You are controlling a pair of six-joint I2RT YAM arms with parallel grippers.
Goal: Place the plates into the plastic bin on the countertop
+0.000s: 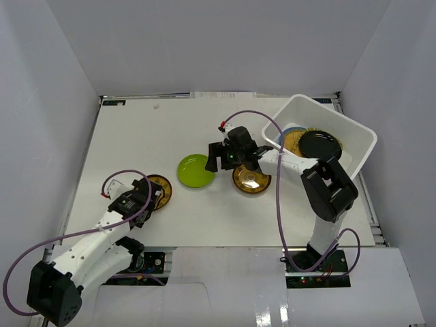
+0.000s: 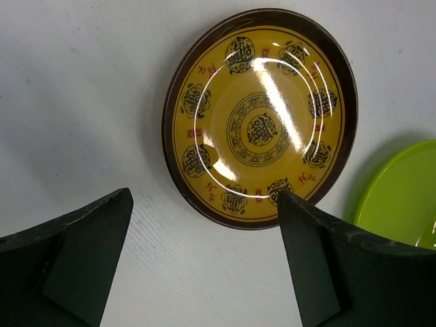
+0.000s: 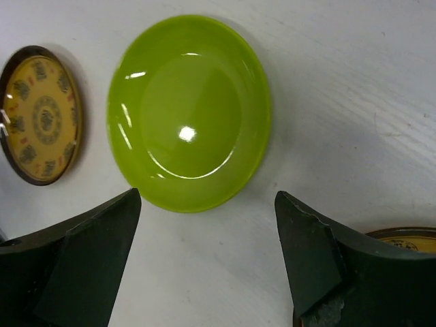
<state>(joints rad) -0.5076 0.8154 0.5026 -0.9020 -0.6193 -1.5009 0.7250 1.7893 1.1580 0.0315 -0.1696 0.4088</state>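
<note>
Overhead view: bin (image 1: pixel 303 103) stands at the far right of the tabletop (image 1: pixel 136 136) and holds a black plate (image 1: pixel 320 144) with others partly hidden under it. Three plates lie outside it: a green plate (image 1: pixel 195 170) mid-table, the middle gold plate (image 1: pixel 251 179) just to its right, and the left gold plate (image 1: pixel 160 191) near the left. The right end effector (image 1: pixel 216 158) hangs at the green plate's right edge. The left end effector (image 1: pixel 143 194) sits beside the left gold plate.

Left wrist view: the fingers are wide apart and empty, and the left gold plate (image 2: pixel 259 116) lies flat just beyond them. They look lined up to straddle its rim.

Right wrist view: the fingers are spread with nothing between them and frame the near rim of the green plate (image 3: pixel 189 112). That suggests this plate is the next pick. The middle gold plate's edge shows at the lower right.
</note>
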